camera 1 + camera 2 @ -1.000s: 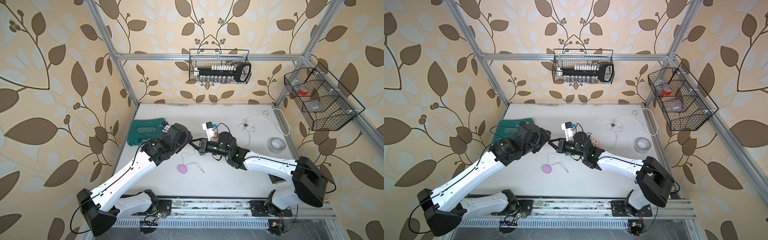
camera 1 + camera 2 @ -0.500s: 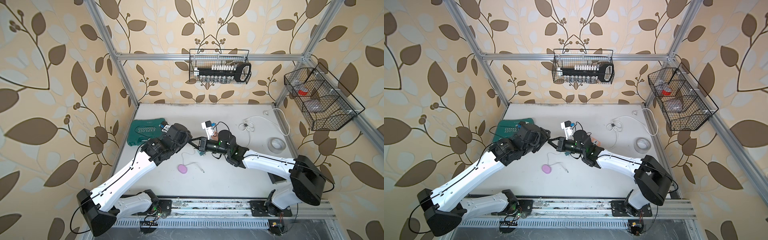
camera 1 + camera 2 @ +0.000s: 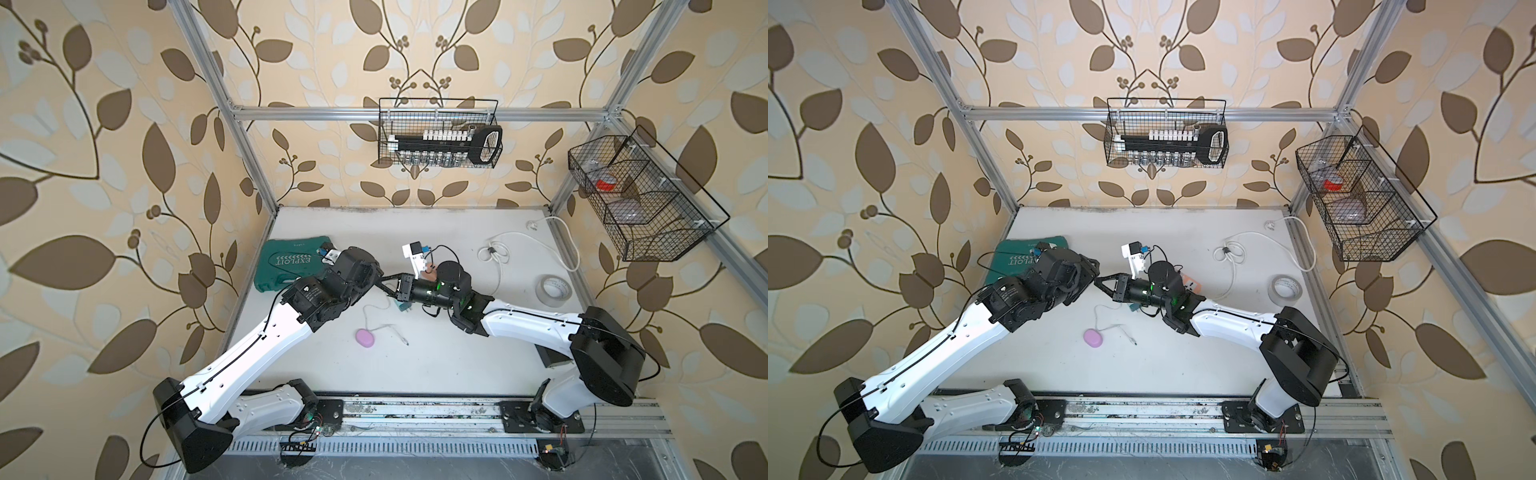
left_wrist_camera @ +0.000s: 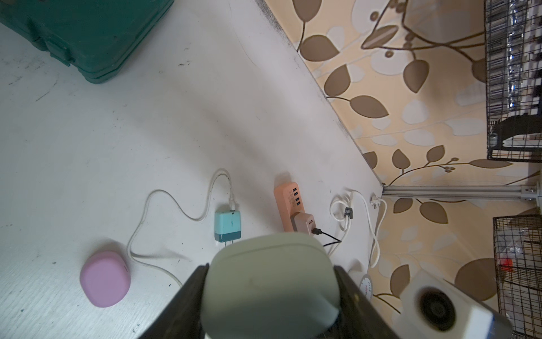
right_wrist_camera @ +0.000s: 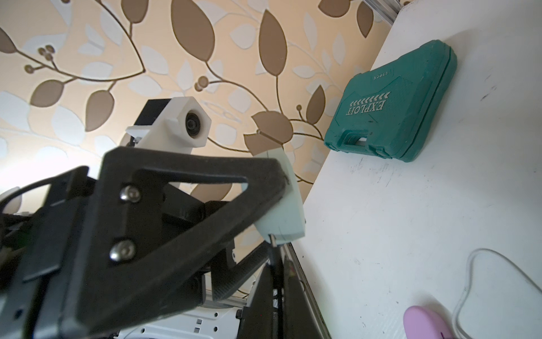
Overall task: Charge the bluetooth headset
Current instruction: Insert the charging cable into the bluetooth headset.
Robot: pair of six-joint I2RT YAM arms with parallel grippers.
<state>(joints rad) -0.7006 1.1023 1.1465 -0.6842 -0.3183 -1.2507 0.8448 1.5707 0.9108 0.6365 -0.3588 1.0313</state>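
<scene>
My left gripper (image 4: pixel 269 271) is shut on the headset's pale green charging case (image 4: pixel 264 293), one black finger on each side, above the table. In the right wrist view the case (image 5: pixel 283 202) hangs past the left finger (image 5: pixel 190 205). My right gripper (image 5: pixel 275 264) is shut on a black cable plug (image 5: pixel 272 243), whose metal tip touches the case's lower end; how deep it sits I cannot tell. In both top views the two grippers meet tip to tip (image 3: pixel 384 283) (image 3: pixel 1099 283). The black cable runs to an adapter (image 4: pixel 305 221) in the orange power strip (image 4: pixel 289 202).
A pink case (image 3: pixel 365 337) lies on the table beside a white cable and a teal charger (image 4: pixel 227 222). A green tool case (image 3: pixel 291 266) sits at the back left. A tape roll (image 3: pixel 555 287) and a coiled white cord (image 3: pixel 494 253) are at the right. Wire baskets (image 3: pixel 438 145) (image 3: pixel 640 199) hang on the walls.
The right arm has shifted very slightly. Both grippers stay together at the case, and neither grip has changed.
</scene>
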